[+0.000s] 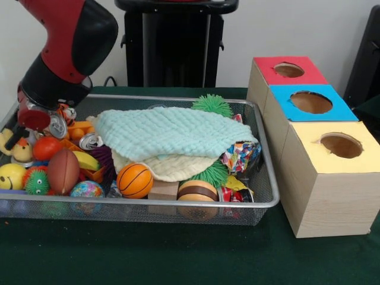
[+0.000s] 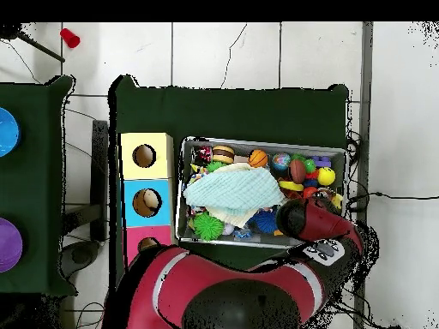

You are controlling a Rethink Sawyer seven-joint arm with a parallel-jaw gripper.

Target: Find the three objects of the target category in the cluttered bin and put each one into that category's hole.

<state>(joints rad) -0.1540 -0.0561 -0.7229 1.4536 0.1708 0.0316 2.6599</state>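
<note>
Arm low over the wire bin's (image 1: 261,148) left end, target not yet singled out.
Gripper (image 1: 31,119) sits among the toys; whether it is released or clenched I cannot tell. Football (image 1: 63,171) lies at about five o'clock from it, long axis upright, basketball (image 1: 135,180) further along, three box holes (image 1: 311,102) well apart toward three o'clock.

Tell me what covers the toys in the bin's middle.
A light green cloth over a cream cloth drapes the mesh bin's middle, hiding toys beneath; the basketball and football lie uncovered.
</note>
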